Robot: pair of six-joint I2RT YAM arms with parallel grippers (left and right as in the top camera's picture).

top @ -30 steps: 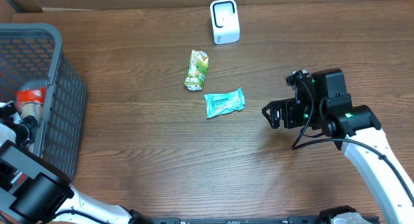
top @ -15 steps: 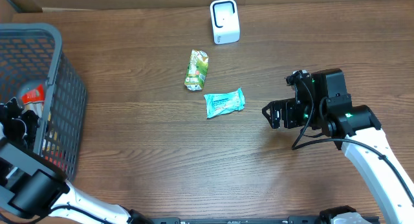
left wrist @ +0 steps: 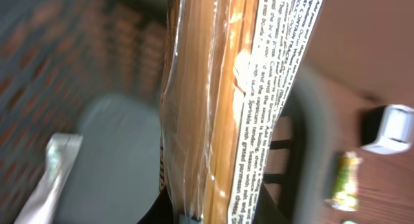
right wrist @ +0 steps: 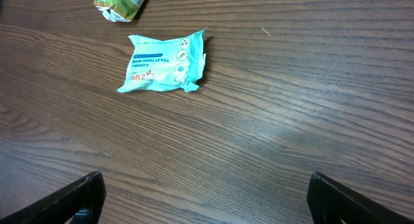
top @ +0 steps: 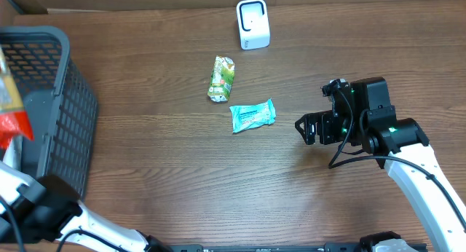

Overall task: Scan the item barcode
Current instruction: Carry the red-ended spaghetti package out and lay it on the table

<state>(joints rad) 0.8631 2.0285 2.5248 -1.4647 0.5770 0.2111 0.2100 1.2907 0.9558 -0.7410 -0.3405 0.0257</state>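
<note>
Overhead looked straight down on the table [top: 182, 194]. Right wrist, low, shared its teal packet [right wrist: 165, 62] at eleven o'clock; left wrist sat tight against a wrapper [left wrist: 220, 107].

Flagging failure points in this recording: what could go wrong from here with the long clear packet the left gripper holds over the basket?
1. The left gripper pinches the long clear plastic packet of tan strands around its middle; it may swing or drop into the dark mesh basket.
2. No barcode shows on the visible white label, so a pass at the small white scanner might read nothing without turning the packet.
</note>
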